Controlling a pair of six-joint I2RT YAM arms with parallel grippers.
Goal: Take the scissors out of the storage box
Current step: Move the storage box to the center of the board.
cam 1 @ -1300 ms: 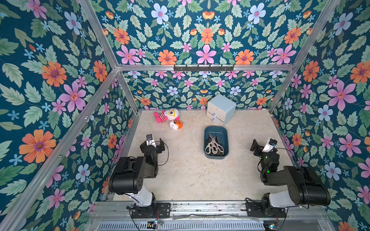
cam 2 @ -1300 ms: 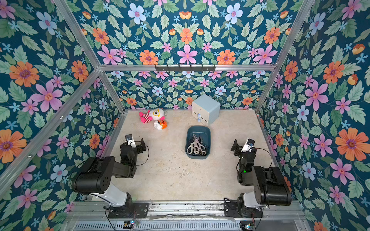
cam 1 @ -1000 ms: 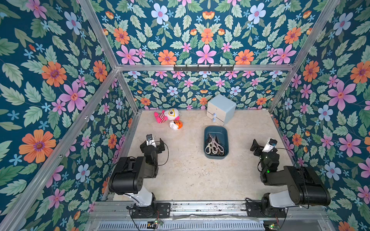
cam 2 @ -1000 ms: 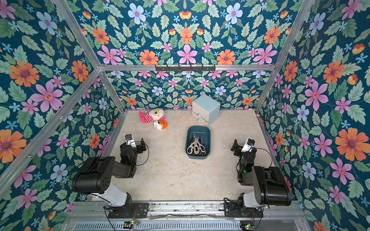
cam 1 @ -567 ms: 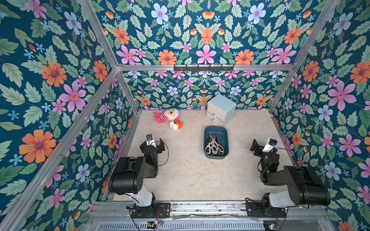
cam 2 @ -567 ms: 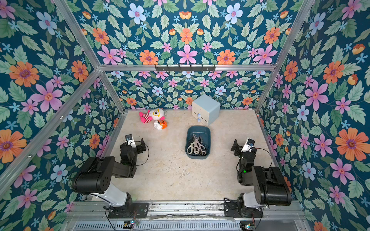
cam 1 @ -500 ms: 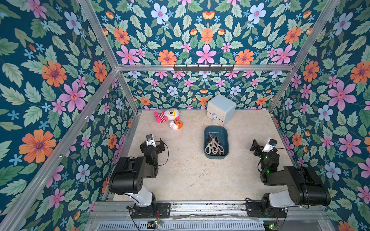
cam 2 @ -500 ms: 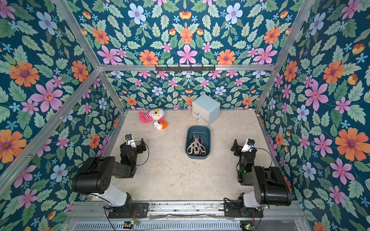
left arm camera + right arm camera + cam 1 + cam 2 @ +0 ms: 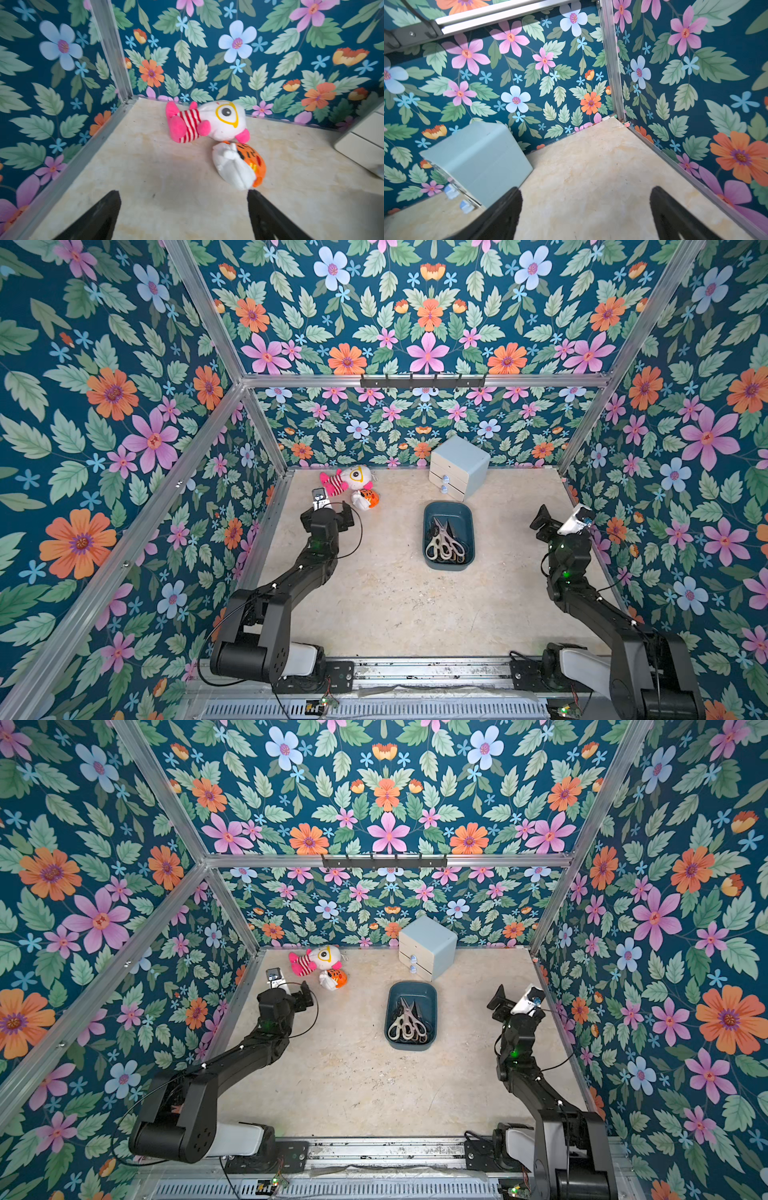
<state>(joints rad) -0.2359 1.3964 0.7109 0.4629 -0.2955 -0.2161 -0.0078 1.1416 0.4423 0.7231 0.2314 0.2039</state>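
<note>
- Both hands are released. In its wrist view the left gripper [image 9: 184,216] has its jaws spread wide over bare table and holds nothing, and the right gripper [image 9: 585,214] looks the same.
- Against the views from the past second we find a change only in the arms. Both arms have unfolded and risen, and nothing on the table has shifted.
- We take this to mean the task has just begun, and the first reach toward the box is yet to come.
- Outward from the left gripper, a pink-and-white plush toy [image 9: 207,122] and an orange-and-white toy [image 9: 239,166] lie just ahead, touching each other.
- The right gripper faces a pale blue drawer cube [image 9: 481,153] and the far corner of the cell.
- In both top views the storage box [image 9: 448,569] [image 9: 411,1047] sits a little right of centre, below the drawer cube, between the two grippers and well apart from each.
- The scissors [image 9: 444,545] [image 9: 407,1027] all lie inside it in a heap. Their blades point toward the upper edge of the frame, and a cream pair and a pale pink pair lie on top.
- We cannot count the pairs, because the dark handles underneath merge with the tub.
- Neither wrist camera shows the box, and each shows only its own finger ends, cut off by the frame edge.
</note>
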